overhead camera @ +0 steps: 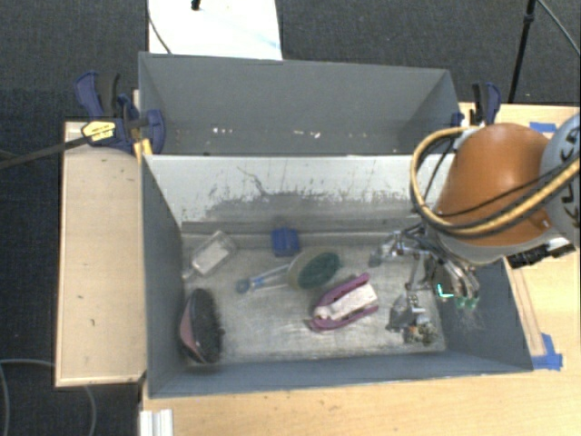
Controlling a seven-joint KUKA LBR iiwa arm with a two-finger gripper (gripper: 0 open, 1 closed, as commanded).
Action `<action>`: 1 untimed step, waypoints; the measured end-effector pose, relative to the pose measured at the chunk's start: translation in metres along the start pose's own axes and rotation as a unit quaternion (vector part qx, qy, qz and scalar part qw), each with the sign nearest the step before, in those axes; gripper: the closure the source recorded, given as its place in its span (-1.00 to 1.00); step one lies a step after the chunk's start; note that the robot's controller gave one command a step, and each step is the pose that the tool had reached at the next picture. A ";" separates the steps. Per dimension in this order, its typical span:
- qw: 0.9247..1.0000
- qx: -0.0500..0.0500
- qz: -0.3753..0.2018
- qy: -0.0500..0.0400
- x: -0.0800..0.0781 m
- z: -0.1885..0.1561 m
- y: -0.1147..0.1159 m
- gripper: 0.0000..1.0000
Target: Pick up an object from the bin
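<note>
Am holding end effector (413,321) low over right end of bin (163,243) floor, just right of purple-and-white clip-like thing (345,303). Cannot tell how wide it is gaping or whether it has anything. Judging: approaching step. Next move is needing leftward shift over purple thing, then descent and closing.

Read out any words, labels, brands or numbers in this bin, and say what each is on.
No text can be read.
The purple and white object in mid-bin has a white patch, perhaps a label; any print is too small to read.
The blue block, green-headed brush and dark brush show no lettering.
</note>
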State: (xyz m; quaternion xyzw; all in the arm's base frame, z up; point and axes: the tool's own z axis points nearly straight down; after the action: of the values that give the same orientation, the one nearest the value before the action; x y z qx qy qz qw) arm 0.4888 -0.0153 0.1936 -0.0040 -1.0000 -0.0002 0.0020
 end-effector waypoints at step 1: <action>1.000 0.000 0.012 -0.006 0.008 0.104 0.045 -1.00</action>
State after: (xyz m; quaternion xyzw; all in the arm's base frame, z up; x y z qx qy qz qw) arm 0.4812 0.0294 0.0894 -0.0161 -0.9999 -0.0005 -0.0039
